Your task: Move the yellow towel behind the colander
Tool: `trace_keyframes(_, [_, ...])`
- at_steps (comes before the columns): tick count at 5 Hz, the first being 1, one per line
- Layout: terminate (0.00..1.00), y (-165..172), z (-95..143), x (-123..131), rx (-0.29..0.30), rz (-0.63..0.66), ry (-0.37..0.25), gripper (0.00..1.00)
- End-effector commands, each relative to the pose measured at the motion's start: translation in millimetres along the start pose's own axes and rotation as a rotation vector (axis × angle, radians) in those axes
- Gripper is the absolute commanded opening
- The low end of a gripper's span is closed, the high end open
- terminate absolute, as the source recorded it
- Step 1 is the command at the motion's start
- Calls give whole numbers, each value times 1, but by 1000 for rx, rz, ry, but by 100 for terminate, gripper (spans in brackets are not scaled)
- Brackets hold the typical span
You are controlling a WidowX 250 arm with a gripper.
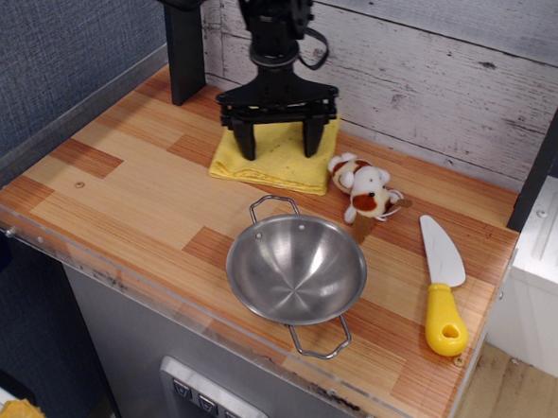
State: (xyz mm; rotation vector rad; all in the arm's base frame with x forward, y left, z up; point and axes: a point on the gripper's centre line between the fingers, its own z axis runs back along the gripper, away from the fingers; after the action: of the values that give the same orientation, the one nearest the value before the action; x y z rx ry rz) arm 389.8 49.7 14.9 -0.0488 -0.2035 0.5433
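Though spread wide, pincer (pixel 279 138) upon yellow towel (pixel 280 157).

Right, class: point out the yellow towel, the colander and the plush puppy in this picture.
yellow towel (pixel 280 164): main camera view, bare cloth between the gripper's fingers.
colander (pixel 296 269): main camera view, middle of its inner bowl.
plush puppy (pixel 364 189): main camera view, its white head.

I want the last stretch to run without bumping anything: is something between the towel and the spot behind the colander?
Nothing visible blocks it. The towel, under the gripper, already lies behind the colander. The plush dog sits just right of the towel, the only thing close.
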Motion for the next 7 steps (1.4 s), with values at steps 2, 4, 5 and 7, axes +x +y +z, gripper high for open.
trace_keyframes(2, [0, -13, 19, -4, -14, -28, -23, 100])
trace_keyframes(4, [0, 1, 48, 6, -69, 48, -66, 100])
trace_keyframes(5, [0, 0, 70, 11, -86, 73, -94, 100])
trace_keyframes(7, [0, -5, 120, 8, -124, 85, -170, 100])
